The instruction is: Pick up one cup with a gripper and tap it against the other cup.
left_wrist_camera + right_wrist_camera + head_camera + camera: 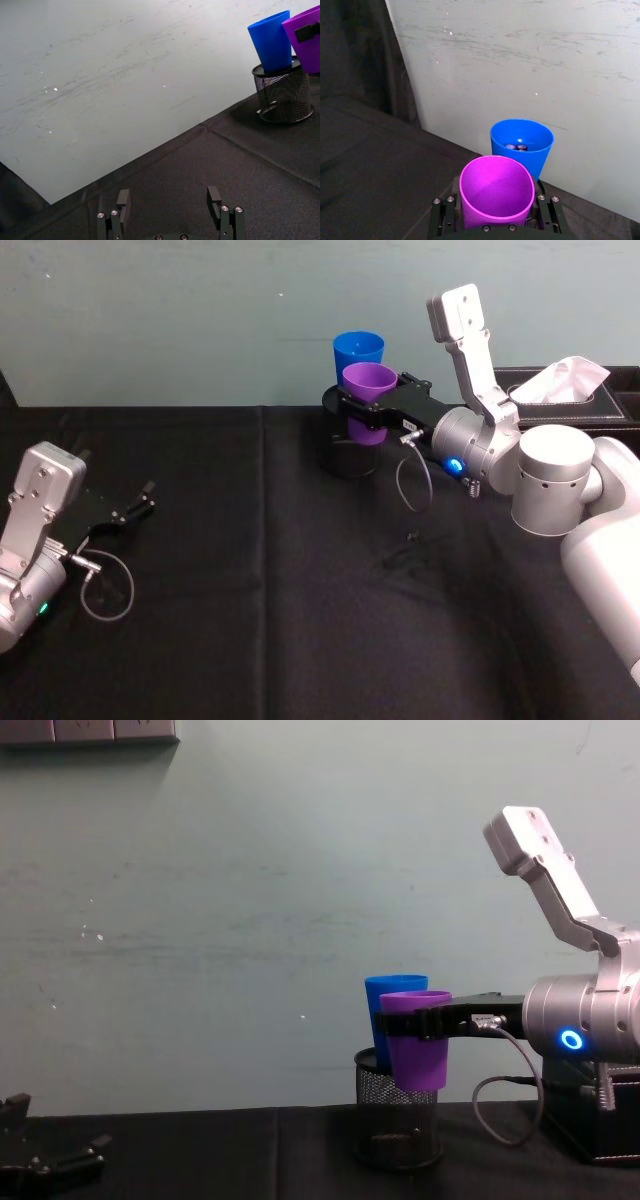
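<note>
Your right claw (371,408) is clamped on the purple cup (368,380), holding it off the worktop (300,640) just at 6 o'clock of the blue cup (358,348). Whether they touch, you cannot tell. The left claw (135,508) lies parked at 8 o'clock, fingers apart. Tap too hard and the blue cup may topple. The chest view shows it perched on an upturned mesh pen holder (398,1120). The right wrist view shows small dark things inside it.

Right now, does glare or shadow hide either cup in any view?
Head view: purple cup and blue cup evenly lit, no glare; the mesh holder blends into the dark cloth. Right wrist view: one small bright spot inside the blue cup. Chest view: neither hidden.
</note>
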Action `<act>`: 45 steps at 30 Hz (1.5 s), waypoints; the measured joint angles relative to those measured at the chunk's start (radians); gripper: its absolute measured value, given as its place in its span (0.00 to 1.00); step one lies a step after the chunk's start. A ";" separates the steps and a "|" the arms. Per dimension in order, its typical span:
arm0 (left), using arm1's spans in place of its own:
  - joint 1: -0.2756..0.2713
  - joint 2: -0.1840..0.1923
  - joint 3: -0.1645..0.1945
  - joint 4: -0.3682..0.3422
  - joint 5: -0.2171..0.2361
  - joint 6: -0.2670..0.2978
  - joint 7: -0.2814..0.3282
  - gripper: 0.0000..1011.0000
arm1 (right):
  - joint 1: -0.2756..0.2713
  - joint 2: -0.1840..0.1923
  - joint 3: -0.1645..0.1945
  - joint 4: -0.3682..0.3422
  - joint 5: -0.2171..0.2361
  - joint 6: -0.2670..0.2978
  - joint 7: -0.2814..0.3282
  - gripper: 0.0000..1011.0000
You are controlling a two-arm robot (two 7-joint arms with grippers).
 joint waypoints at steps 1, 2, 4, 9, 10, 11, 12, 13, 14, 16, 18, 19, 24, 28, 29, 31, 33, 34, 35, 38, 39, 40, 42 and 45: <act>0.000 0.000 0.000 0.000 0.000 0.000 0.000 0.99 | 0.000 0.000 0.000 0.000 0.000 0.000 0.000 0.73; 0.000 0.000 0.000 0.000 0.000 0.000 0.000 0.99 | 0.000 0.000 0.000 0.000 0.000 0.000 0.000 0.73; 0.000 0.000 0.000 0.000 0.000 0.000 0.000 0.99 | 0.000 0.000 0.000 0.000 0.000 0.000 0.000 0.73; 0.000 0.000 0.000 0.000 0.000 0.000 0.000 0.99 | 0.000 0.000 0.000 0.000 0.000 0.000 0.000 0.73; 0.000 0.000 0.000 0.000 0.000 0.000 0.000 0.99 | 0.000 0.000 0.000 0.000 0.000 0.000 0.000 0.73; 0.000 0.000 0.000 0.000 0.000 0.000 0.000 0.99 | 0.000 0.000 0.000 0.000 0.000 0.000 0.000 0.73; 0.000 0.000 0.000 0.000 0.000 0.000 0.000 0.99 | 0.000 0.000 0.000 0.000 0.000 0.000 0.000 0.73; 0.000 0.000 0.000 0.000 0.000 0.000 0.000 0.99 | 0.000 0.000 0.000 0.000 0.000 0.000 0.000 0.73; 0.000 0.000 0.000 0.000 0.000 0.000 0.000 0.99 | 0.000 0.000 0.000 0.000 0.000 0.000 0.000 0.73; 0.000 0.000 0.000 0.000 0.000 0.000 0.000 0.99 | 0.000 0.000 0.000 0.000 0.000 0.000 0.000 0.73; 0.000 0.000 0.000 0.000 0.000 0.000 0.000 0.99 | 0.000 0.000 0.000 0.000 0.000 0.000 0.000 0.73; 0.000 0.000 0.000 0.000 0.000 0.000 0.000 0.99 | 0.000 0.000 0.000 0.000 0.000 0.000 0.000 0.73; 0.000 0.000 0.000 0.000 0.000 0.000 0.000 0.99 | 0.000 0.000 0.000 0.000 0.000 0.000 0.000 0.73; 0.000 0.000 0.000 0.000 0.000 0.000 0.000 0.99 | 0.000 0.000 0.000 0.000 0.000 0.000 0.000 0.73; 0.000 0.000 0.000 0.000 0.000 0.000 0.000 0.99 | 0.000 0.000 0.000 0.000 0.000 0.000 0.000 0.73; 0.000 0.000 0.000 0.000 0.000 0.000 0.000 0.99 | 0.000 0.000 0.000 0.000 0.000 0.000 0.000 0.73; 0.000 0.000 0.000 0.000 0.000 0.000 0.000 0.99 | 0.000 0.000 0.000 0.000 0.000 0.000 0.000 0.73; 0.000 0.000 0.000 0.000 0.000 0.000 0.000 0.99 | 0.000 0.000 0.000 0.000 0.000 0.000 0.000 0.73; 0.000 0.000 0.000 0.000 0.000 0.000 0.000 0.99 | 0.000 0.000 0.000 0.000 0.000 0.000 0.000 0.73; 0.000 0.000 0.000 0.000 0.000 0.000 0.000 0.99 | 0.000 0.000 0.000 0.000 0.000 0.000 0.000 0.73; 0.000 0.000 0.000 0.000 0.000 0.000 0.000 0.99 | 0.000 0.000 0.000 0.000 0.000 0.000 0.000 0.73; 0.000 0.000 0.000 0.000 0.000 0.000 0.000 0.99 | 0.000 0.000 0.000 0.000 0.000 0.000 0.000 0.73; 0.000 0.000 0.000 0.000 0.000 0.000 0.000 0.99 | 0.000 0.000 0.000 0.000 0.000 0.000 0.000 0.73; 0.000 0.000 0.000 0.000 0.000 0.000 0.000 0.99 | 0.000 0.000 0.000 0.000 0.000 0.000 0.000 0.73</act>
